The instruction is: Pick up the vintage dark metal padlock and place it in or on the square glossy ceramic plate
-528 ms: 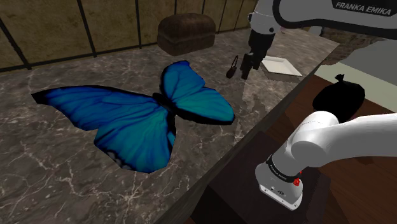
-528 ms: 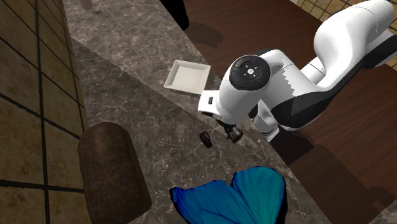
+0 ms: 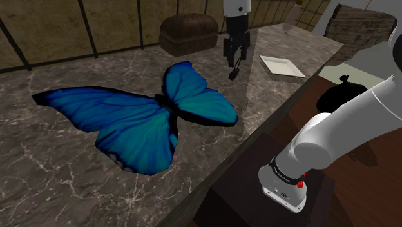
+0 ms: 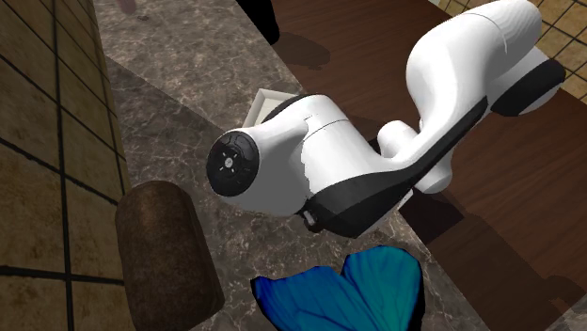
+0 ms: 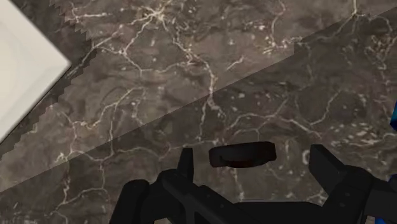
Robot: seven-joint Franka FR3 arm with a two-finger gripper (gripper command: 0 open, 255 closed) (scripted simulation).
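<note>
released black gripper hangs above the dark rounded padlock on the veined marble counter; square white plate lies near its edge.

Surface: a dark marbled countertop with pale veins; a slanted band of shadow crosses it.
Butterfly: a big blue, black-edged butterfly lying flat with wings spread (the landmark for the rest).
Bread: a brown round-topped loaf, beyond the butterfly, at the counter's back.
Padlock: a small dark padlock, lying near the butterfly's far wingtip, apart from it.
Plate: a white square plate, beyond the padlock from the butterfly, near the counter's front edge.
</note>
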